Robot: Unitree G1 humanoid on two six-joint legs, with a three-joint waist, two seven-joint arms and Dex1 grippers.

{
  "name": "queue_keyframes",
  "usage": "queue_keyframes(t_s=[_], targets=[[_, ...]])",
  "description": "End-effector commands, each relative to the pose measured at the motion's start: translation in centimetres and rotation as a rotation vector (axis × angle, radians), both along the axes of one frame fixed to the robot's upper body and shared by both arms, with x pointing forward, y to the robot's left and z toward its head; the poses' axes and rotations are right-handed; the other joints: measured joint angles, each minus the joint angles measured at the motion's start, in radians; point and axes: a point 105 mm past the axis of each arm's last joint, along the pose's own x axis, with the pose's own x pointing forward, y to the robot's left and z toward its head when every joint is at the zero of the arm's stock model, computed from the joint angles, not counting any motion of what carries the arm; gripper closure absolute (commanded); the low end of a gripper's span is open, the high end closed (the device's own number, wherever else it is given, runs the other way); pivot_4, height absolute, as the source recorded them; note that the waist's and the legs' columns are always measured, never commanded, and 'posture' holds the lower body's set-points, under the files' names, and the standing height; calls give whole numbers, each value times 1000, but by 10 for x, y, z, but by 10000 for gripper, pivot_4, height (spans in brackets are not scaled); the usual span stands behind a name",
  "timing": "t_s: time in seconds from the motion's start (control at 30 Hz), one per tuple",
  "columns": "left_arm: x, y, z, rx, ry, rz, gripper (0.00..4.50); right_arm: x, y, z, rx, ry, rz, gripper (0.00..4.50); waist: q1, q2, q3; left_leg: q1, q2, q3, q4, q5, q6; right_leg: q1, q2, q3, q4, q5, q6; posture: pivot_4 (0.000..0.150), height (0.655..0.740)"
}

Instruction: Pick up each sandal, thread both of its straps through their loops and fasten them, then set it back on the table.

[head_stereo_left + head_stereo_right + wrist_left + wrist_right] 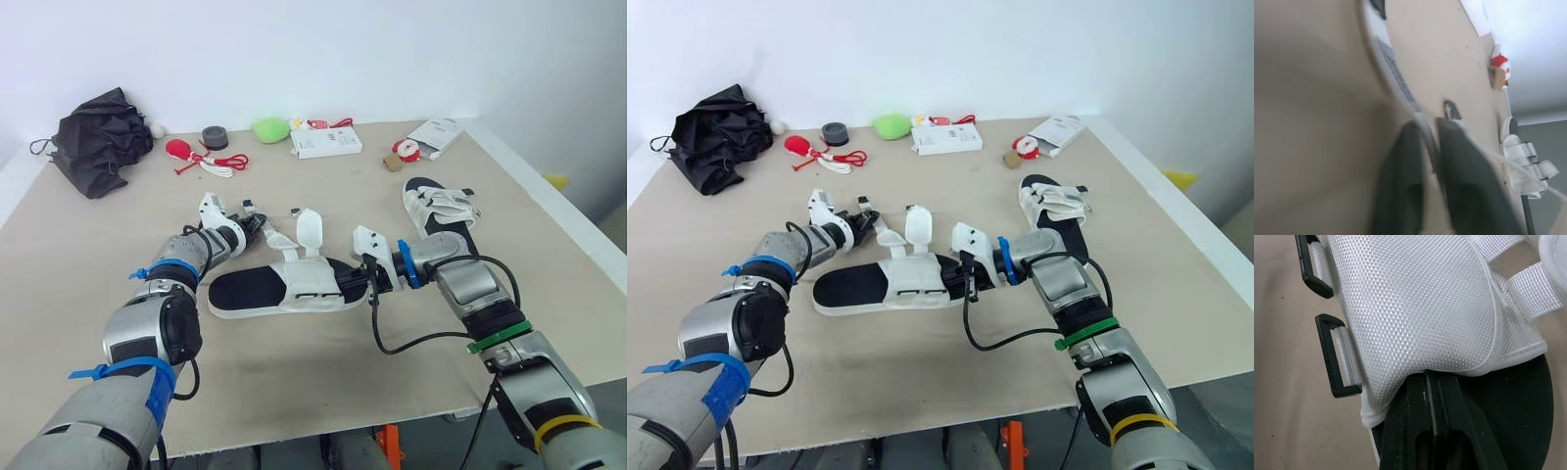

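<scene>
1. We have the unfastened sandal [250,292] lying lengthwise in the middle of the table [294,382], between both arms. The second sandal [441,211] sits far right with its straps lying closed across it.
2. The right gripper [362,279] has its fingers [1415,431] pressed tight on the edge of the white mesh upper [1415,298]. That bite is thin. If we lift or twist from it, the fabric may slide out and the sandal drops or swings.
3. The left gripper [255,227] has its fingers [1464,181] at a narrow gap, pinching 1 strap [277,238] just behind its tip. With so little webbing held, a pull toward the loops may drag it free.
4. The 2 black loops [1334,357] hang off the near side of the upper, close to the table. We judge threading hard while they lie flat: the strap tip may butt the frame or pass outside it.
5. The other strap [312,230] stands up loose between the grippers. It may get trapped under the first strap, or go into the wrong loop.
6. The 2 arms pull on 1 soft shoe. If they pull apart unevenly, the upper folds and the loops turn away from the strap.
7. The right arm's black cable [392,343] droops onto the table near the toe and may snag there.
</scene>
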Motion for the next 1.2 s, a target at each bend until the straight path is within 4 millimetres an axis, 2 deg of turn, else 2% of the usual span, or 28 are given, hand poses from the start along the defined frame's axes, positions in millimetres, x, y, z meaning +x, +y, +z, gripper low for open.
queue_keyframes(t_s=[0.03,0.13,0.23,0.3,0.37,0.47,0.6,0.77,0.87,0.9,0.93,1.0,1.03,1.07,1.2], targets=[[3,0,9,-24,-36,8,44739,-5,-10,-28,-89,72,-38,45000,0,0,0,0,0,0,0,0,0,0,0,0,0,0,0,1500,7400],[7,-3,31,13,-197,-9,44739,-5,-11,-28,-89,73,-41,45000,0,-1,1,0,0,0,0,0,-1,0,0,0,0,0,0,1500,7400],[-6,-23,72,-102,-448,-171,44739,-6,-13,-28,-88,76,-45,45000,0,-2,1,-1,0,0,-1,0,-1,-1,0,0,-1,0,0,1500,7400],[-33,-35,96,-119,-661,-315,44739,-7,-14,-28,-88,79,-49,45000,-4,-2,1,-2,0,0,-2,0,-3,-1,0,0,-2,0,0,1500,7400],[-67,-44,108,-83,-840,-443,44739,-7,-15,-28,-89,81,-53,45000,-6,-2,1,-1,1,1,-3,-1,-4,-1,0,2,-2,-1,-1,1500,7400],[-112,-54,109,40,-1069,-615,44739,-8,-18,-28,-87,85,-58,45000,-5,-2,1,-1,1,1,-3,-2,-6,-1,0,2,-2,-3,-1,1500,7400],[-153,-60,97,295,-1358,-822,44739,-9,-20,-29,-88,90,-61,45000,2,-2,1,-1,0,1,-2,-2,-6,-1,0,2,-2,-4,-1,1500,7400],[-186,-55,75,548,-1671,-1050,44739,-9,-19,-31,-90,95,-57,45000,5,-2,1,0,0,2,-2,-1,-4,0,-1,3,-2,-6,-6,1500,7400],[-192,-50,58,656,-1740,-1154,44739,-9,-18,-31,-89,97,-53,45000,5,-2,1,0,0,3,-2,-1,-4,0,-1,3,-2,-7,-7,1500,7400],[-191,-48,53,684,-1745,-1168,40599,-9,-17,-31,-90,97,-52,45000,5,-2,1,-1,1,3,-2,-1,-4,0,-1,3,-2,-7,-7,1500,7400],[-190,-46,49,708,-1746,-1175,39340,-9,-17,-31,-90,98,-51,45000,6,-2,1,-1,1,3,-2,-2,-3,0,-1,3,-2,-7,-7,1500,7400],[-190,-42,43,719,-1731,-1193,32635,-9,-17,-31,-88,99,-50,45000,6,-2,1,-1,1,3,-2,-2,-3,0,-1,3,-2,-7,-7,1500,7400],[-190,-41,41,721,-1728,-1196,27223,-10,-17,-31,-87,100,-49,45000,5,-2,1,-1,1,3,-2,-2,-3,0,-1,3,-2,-7,-7,1500,7400],[-190,-39,40,709,-1710,-1201,25523,-10,-16,-31,-86,100,-49,45000,5,-2,1,-1,1,3,-2,-2,-3,0,-1,3,-2,-7,-7,1500,7400],[-208,-30,28,669,-1601,-1306,9045,-11,-17,-32,-87,108,-46,45000,4,-2,1,-1,2,3,-2,-2,-3,-1,-1,3,-2,-7,-7,1500,7400]])
